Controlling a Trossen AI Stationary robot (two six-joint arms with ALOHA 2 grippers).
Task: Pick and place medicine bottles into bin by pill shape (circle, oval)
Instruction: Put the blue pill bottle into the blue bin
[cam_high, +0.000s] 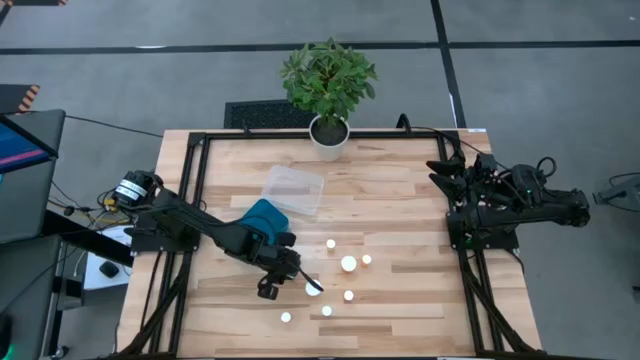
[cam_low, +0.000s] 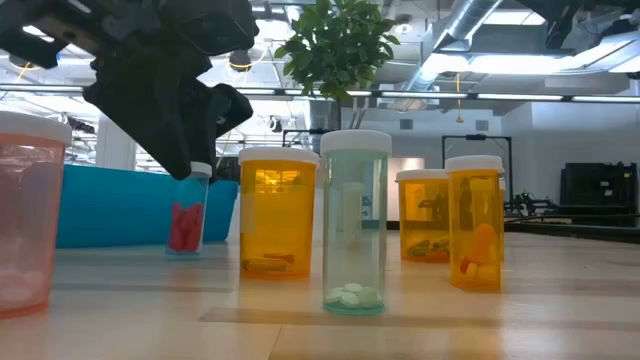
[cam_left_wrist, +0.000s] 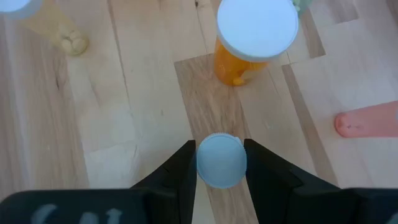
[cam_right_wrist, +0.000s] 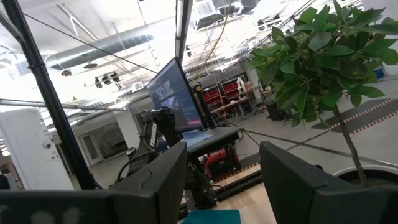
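Note:
Several small medicine bottles with white caps stand on the wooden table (cam_high: 420, 300), such as a wide one (cam_high: 348, 264) and small ones (cam_high: 331, 243) (cam_high: 286, 317). My left gripper (cam_high: 305, 283) reaches in from the left and is shut on a small clear bottle with red pills (cam_low: 188, 222). Its white cap (cam_left_wrist: 221, 160) shows between my fingers. In the low view an orange bottle (cam_low: 277, 215), a clear greenish one (cam_low: 354, 225) and two more orange ones (cam_low: 474, 225) stand nearer. My right gripper (cam_right_wrist: 221, 186) is open and empty at the table's right side (cam_high: 470, 190). My left gripper pinches the small bottle at its top end, by the sides of the white cap (cam_left_wrist: 200, 163), between its two fingers (cam_left_wrist: 183, 171). The fingers come from above, pointing down. The bottle stays about upright below them; its base (cam_low: 184, 250) is at table level, whether clear of it I cannot tell.
A teal bin (cam_high: 265, 218) and a clear bin (cam_high: 293, 188) sit behind my left gripper. A potted plant (cam_high: 328, 130) stands at the far edge. A pink bottle (cam_low: 28, 215) is close to the low camera. There is bare wood on the table's right half.

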